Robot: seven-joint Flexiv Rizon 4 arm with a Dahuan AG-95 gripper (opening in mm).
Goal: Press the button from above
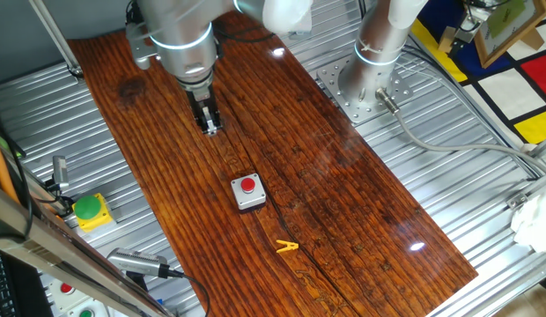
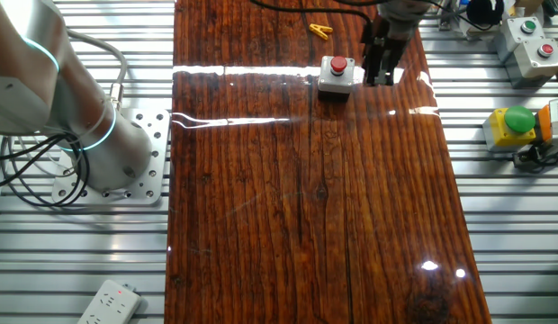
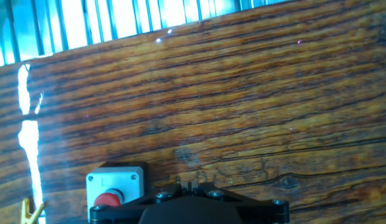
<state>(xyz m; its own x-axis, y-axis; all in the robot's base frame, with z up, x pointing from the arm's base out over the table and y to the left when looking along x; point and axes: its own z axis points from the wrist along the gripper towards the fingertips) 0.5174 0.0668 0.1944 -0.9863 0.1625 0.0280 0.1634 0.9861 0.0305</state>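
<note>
The button (image 1: 247,184) is small, round and red, set in a square light-grey box (image 1: 249,199) in the middle of the wooden table. It also shows in the other fixed view (image 2: 338,64) and at the bottom left of the hand view (image 3: 108,200). My gripper (image 1: 210,126) points down and hangs above the wood, behind and left of the box in the one fixed view. In the other fixed view the gripper (image 2: 379,79) is just right of the box. The hand view shows the fingertips (image 3: 178,182) meeting at a thin seam, with nothing between them.
A yellow clothespin (image 1: 287,247) lies on the wood beyond the box. A green dome button on a yellow box (image 1: 90,210) and a white panel with small buttons (image 2: 529,36) sit off the table's edge. The arm's base (image 1: 370,84) stands on the metal frame.
</note>
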